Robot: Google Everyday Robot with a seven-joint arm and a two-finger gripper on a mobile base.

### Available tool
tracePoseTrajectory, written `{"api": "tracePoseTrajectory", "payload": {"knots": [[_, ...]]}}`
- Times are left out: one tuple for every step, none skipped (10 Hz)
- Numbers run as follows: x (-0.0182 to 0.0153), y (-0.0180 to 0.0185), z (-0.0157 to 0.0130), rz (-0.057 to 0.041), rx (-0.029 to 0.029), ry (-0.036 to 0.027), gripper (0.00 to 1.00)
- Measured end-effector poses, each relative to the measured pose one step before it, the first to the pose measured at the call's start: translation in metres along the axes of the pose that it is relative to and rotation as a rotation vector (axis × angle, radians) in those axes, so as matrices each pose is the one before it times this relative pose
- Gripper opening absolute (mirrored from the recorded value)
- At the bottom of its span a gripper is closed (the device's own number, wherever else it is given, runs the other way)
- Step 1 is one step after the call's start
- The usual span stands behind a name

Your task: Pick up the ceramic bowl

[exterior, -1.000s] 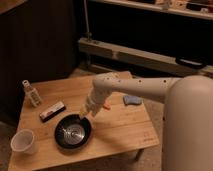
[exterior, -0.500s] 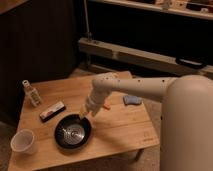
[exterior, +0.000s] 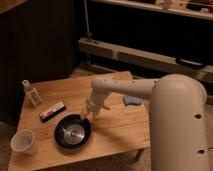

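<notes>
The black glossy bowl (exterior: pixel 73 132) sits on the near-left part of the wooden worktop (exterior: pixel 117 127), its pale shiny centre facing up. The arm (exterior: pixel 117 87) reaches in from the right and bends down to it, so the end effector (exterior: pixel 86 118) is at the bowl's far-right rim, touching it or just above it. I cannot tell which, but the end effector is part open and not yet gripping the rim. A white cup (exterior: pixel 24 141) stands just left of the bowl near the worktop's near-left corner. A dark flat bar (exterior: pixel 52 111) lies just beyond the bowl on its far-left side, a small bottle (exterior: pixel 31 93) stands further back on the left, and a blue cloth (exterior: pixel 132 101) lies to the right behind the arm. The main risk, as I judge it, is the grip itself. The rim looks smooth and glazed, and a hold on one edge leaves the bowl's weight hanging off to the side, so it could slip or tip out during a lift. If the end effector closes off the rim or presses down on it, the bowl could skid left into the cup or flip up on its near edge. A drop back onto the worktop might chip it.
</notes>
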Motion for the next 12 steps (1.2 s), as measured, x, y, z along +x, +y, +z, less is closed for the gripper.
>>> {"api": "tracePoseTrajectory", "payload": {"knots": [[0.00050,0.00184,0.00146,-0.00425,-0.00165,0.00355,0.56],[0.00111,-0.00013,0.00059,-0.00209,-0.00102,0.00202,0.56],[0.00370,0.00145,-0.00025,-0.00595,-0.00651,0.00184,0.56],[0.00239,0.00218,0.00001,-0.00526,-0.00291,0.00187,0.56],[0.00228,-0.00008,0.00068,-0.00120,-0.00088,0.00259,0.56],[0.00382,0.00072,0.00246,-0.00209,-0.00390,0.00703,0.56],[0.00256,0.00117,0.00232,-0.00231,-0.00249,0.00602,0.56],[0.00205,-0.00063,0.00225,0.00101,-0.00093,0.00496,0.56],[0.00305,-0.00061,0.00405,0.00170,-0.00334,0.00846,0.56],[0.00232,-0.00011,0.00274,0.00060,-0.00331,0.00585,0.56],[0.00195,0.00035,0.00234,-0.00093,-0.00184,0.00541,0.56],[0.00156,0.00130,0.00231,-0.00213,-0.00431,0.00497,0.56]]}}
